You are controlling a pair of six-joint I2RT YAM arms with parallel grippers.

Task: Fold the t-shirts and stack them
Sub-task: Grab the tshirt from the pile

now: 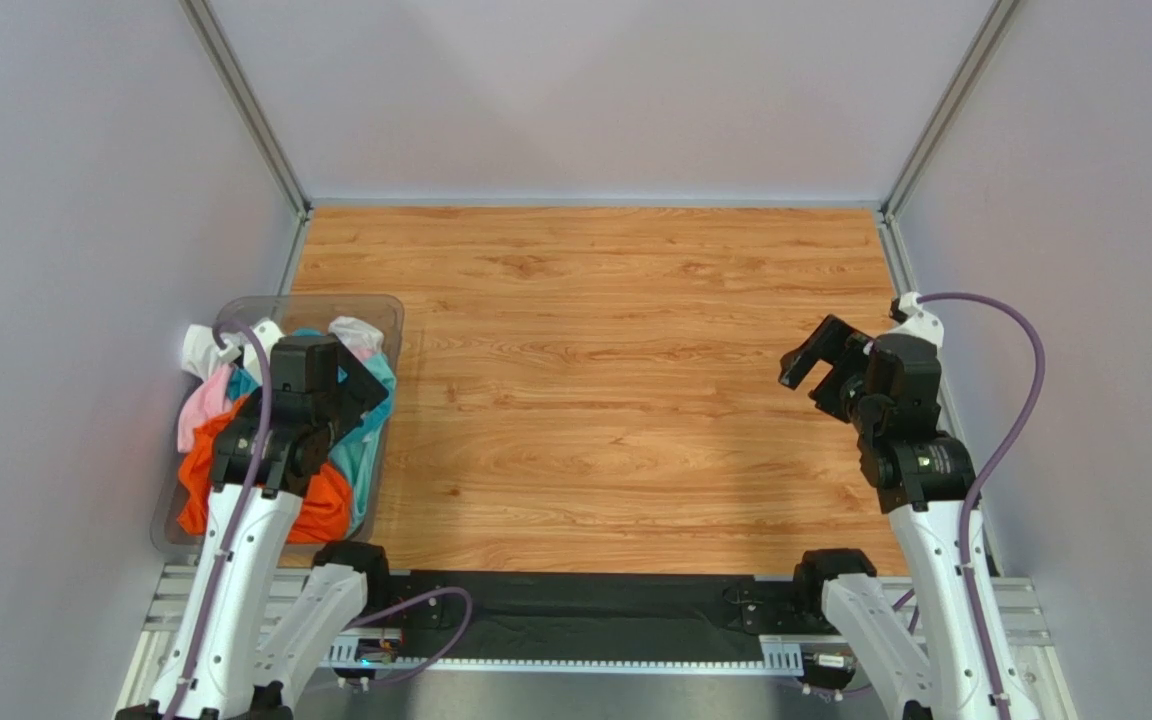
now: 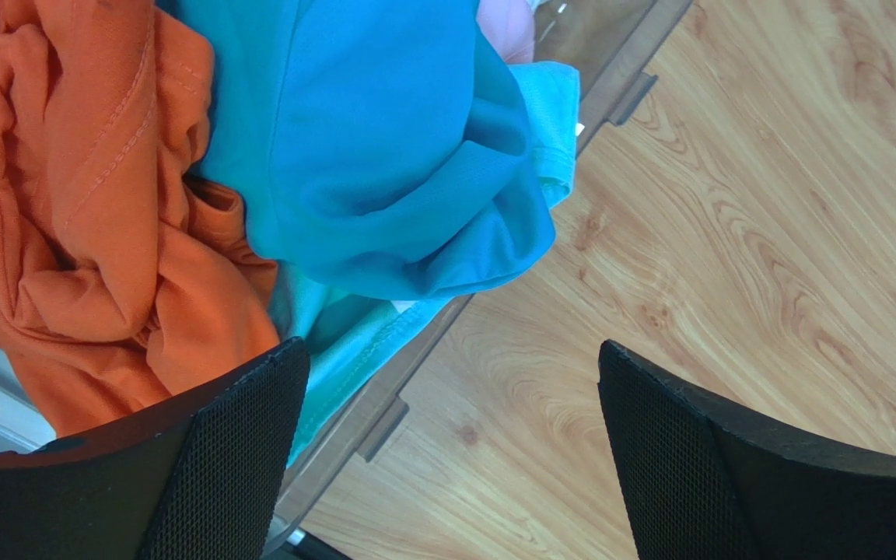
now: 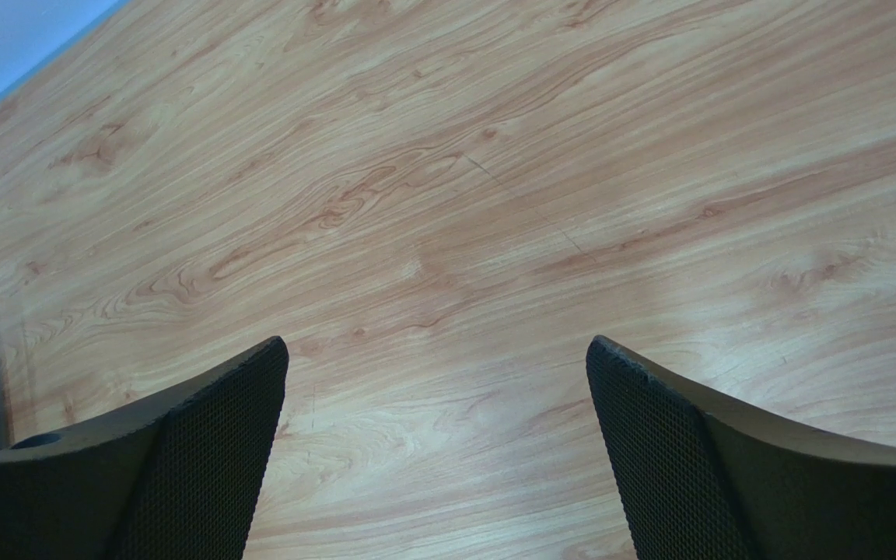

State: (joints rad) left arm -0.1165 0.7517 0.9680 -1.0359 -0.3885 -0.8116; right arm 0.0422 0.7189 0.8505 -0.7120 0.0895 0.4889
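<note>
The left gripper (image 2: 450,356) hangs over the right rim of the bin with its jaws spread wide and nothing between them. Its fingers (image 2: 213,467) are black, curved, with a fine mesh-like grain. The right gripper (image 3: 435,350) gapes just as wide, empty, above bare board on the right side, well apart from the clothes.

The table (image 1: 612,375) is smooth wood-grain laminate, closed in by plain grey walls (image 1: 71,180) on three sides. At its left edge stands the bin (image 1: 384,318), a clear plastic tub with rounded corners, its long axis running from the near edge toward the back.

All the t-shirts lie in the bin as one crumpled heap that follows that axis; no shirt is spread out, so which way any of them points cannot be told. The orange shirt (image 2: 79,233), soft with stitched seams, fills the near end. The teal shirt (image 2: 383,152) is bunched beside it against the right wall, folds sagging over the rim. The aqua shirt (image 2: 544,111) peeks out under the teal one. The pink shirt (image 1: 207,408) and white shirt (image 1: 204,353) sit along the far left.

From above, the left arm covers the middle of the heap. A purple cable (image 1: 1028,375) loops beside the right arm
</note>
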